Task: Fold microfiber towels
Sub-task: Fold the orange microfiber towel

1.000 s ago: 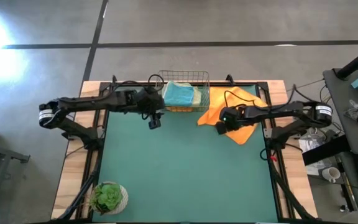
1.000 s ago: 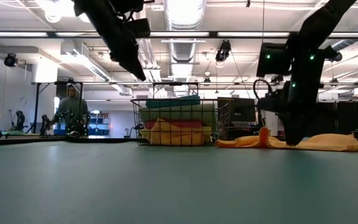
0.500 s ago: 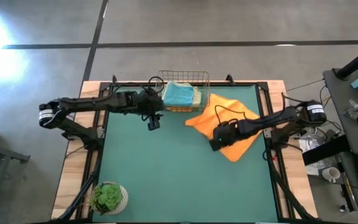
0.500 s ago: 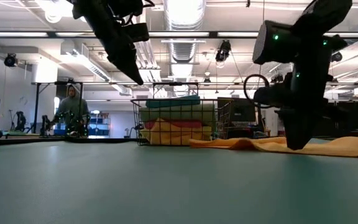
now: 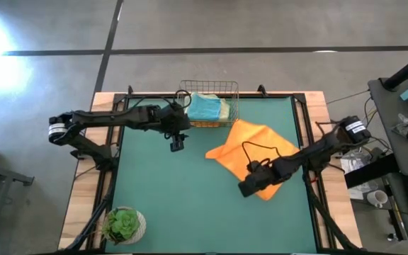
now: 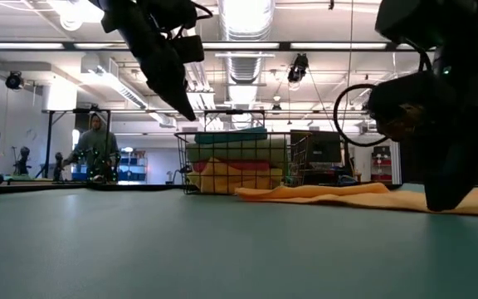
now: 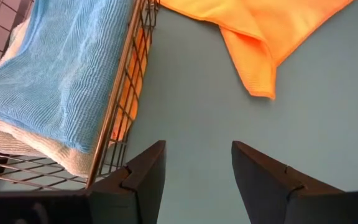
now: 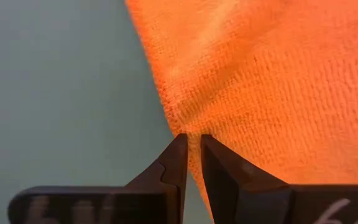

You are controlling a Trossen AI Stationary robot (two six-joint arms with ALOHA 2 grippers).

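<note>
- The right gripper (image 8: 190, 142) has its two dark fingers (image 8: 174, 163) pinched nearly together on the edge of the orange towel (image 8: 278, 81); a thin fold of the cloth sits between the tips, right at the towel's border where it meets the bare mat.
- From above, that right gripper (image 5: 249, 188) sits low over the near corner of the orange towel (image 5: 250, 146), on the right half of the dark-green mat (image 5: 190, 205).
- The orange towel lies spread in a rough diamond, its far corner close to the wire basket (image 5: 210, 88), its near corner under the right arm's wrist.
- From table height the towel (image 6: 338, 195) lies low and rumpled along the mat, with the right arm's dark bulk in front of its right end.
- The left gripper (image 7: 194, 163) hangs with its fingers spread apart and nothing between them, only green mat showing in the gap.
- It (image 5: 177, 144) hovers above the mat, just beside the near left corner of the basket.
- The basket (image 7: 124, 81) holds a stack of folded towels: a teal towel (image 7: 67, 68) on top, a pale one (image 7: 23, 146) beneath it.
- From table height, a yellow cloth (image 6: 231, 177) fills the lower part of the basket.
- A small potted plant (image 5: 124, 224) stands at the near left corner of the table.
- A person (image 6: 95, 148) stands far off in the room behind the table.
</note>
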